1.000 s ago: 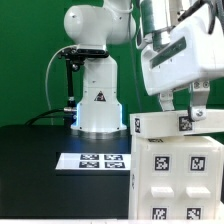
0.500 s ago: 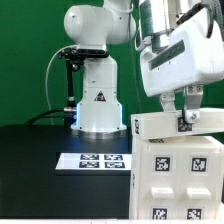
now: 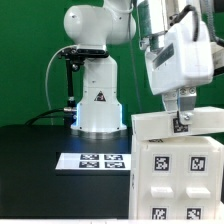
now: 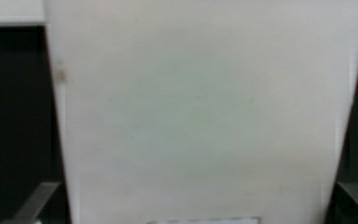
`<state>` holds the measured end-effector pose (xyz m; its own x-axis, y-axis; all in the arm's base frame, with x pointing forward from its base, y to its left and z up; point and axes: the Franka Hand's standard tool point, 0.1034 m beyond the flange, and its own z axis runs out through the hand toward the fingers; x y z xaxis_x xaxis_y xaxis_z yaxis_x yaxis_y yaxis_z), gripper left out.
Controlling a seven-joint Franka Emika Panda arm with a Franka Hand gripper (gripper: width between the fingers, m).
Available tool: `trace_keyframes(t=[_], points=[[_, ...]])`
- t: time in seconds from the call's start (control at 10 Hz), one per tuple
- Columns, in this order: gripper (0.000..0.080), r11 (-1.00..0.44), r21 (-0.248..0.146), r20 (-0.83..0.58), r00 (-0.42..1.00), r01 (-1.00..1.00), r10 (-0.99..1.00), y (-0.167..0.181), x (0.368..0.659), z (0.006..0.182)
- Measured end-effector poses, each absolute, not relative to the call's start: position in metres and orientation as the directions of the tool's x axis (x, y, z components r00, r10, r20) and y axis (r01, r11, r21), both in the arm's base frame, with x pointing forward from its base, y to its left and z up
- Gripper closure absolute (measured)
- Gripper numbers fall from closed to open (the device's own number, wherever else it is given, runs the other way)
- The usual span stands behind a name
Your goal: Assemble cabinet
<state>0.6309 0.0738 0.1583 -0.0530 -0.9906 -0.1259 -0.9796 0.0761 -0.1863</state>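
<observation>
**Gripper narrows onto the cabinet's top panel**

Since a second ago, the gripper [image 3: 181,108] has narrowed and tilted, its fingers now clamped on the top panel [image 3: 165,125]. On the exterior view's left, black table [image 3: 30,160] lies open. The marker board [image 3: 92,160] lies mid-table. At the right, the cabinet [image 3: 178,180] stands upright near the table's front edge, the panel laid across its top.

Lab: green backdrop [image 3: 25,50], marker board [image 3: 95,160], black table [image 3: 30,165].
</observation>
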Motion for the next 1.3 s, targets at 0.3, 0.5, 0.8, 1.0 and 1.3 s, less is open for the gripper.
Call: trace_keyframes(t=[0.3, 0.5, 0.8, 1.0, 1.3], points=[[0.0246, 0.349, -0.155, -0.178, -0.322, -0.924, -0.93, 0.075, 0.632, 0.158], [0.0165, 0.345, -0.158, -0.177, -0.317, -0.925, -0.932, 0.076, 0.632, 0.158], [0.0011, 0.217, -0.163, -0.182, -0.186, -0.963, -0.965, 0.083, 0.631, 0.171], [0.0003, -0.05, -0.216, -0.159, 0.085, -0.975, -0.984, 0.091, 0.631, 0.191], [0.0002, -0.268, -0.238, -0.109, 0.3, -0.933, -0.948, 0.092, 0.631, 0.191]])
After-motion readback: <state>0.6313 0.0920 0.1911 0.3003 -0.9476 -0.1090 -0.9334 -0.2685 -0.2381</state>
